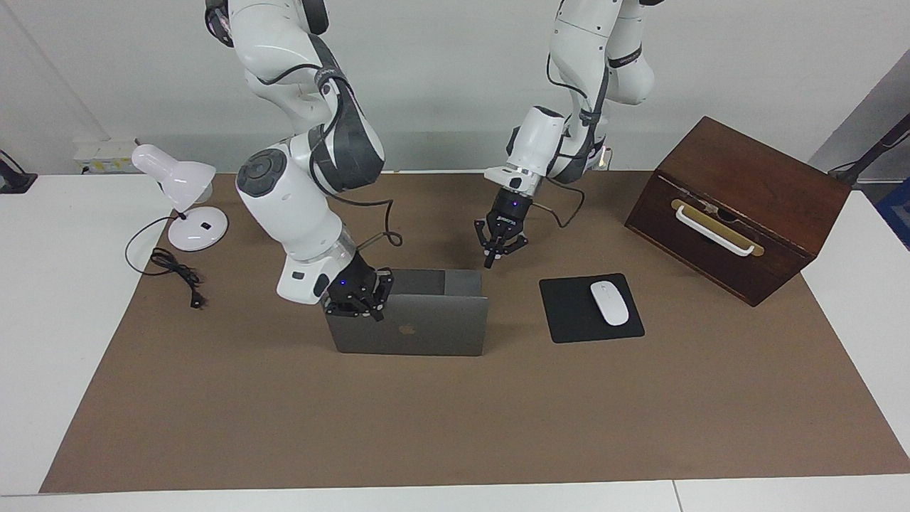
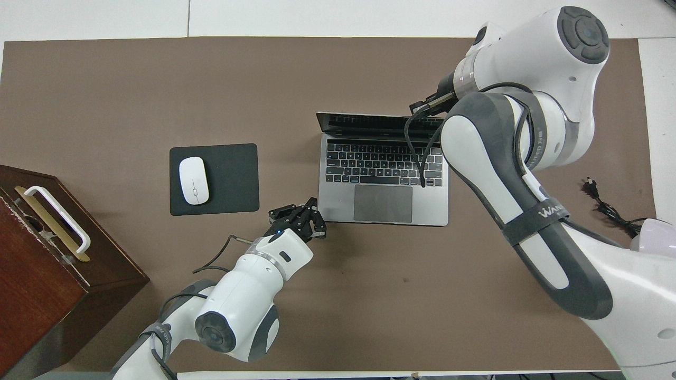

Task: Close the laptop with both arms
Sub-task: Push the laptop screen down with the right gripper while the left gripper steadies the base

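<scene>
Thin silver-grey metal laptop (image 1: 426,323) stands open. Right claw (image 1: 357,304), pressed together, touches its lid's top edge; left claw (image 1: 493,257), pressed together, hangs over its near corner.

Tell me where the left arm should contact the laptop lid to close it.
The lid's top edge at its free corner, toward the left arm's end of the table. The laptop stands open, lid near upright; the right tool, shut, is at the other corner. The left tool, shut, hangs by the base's near corner.
</scene>
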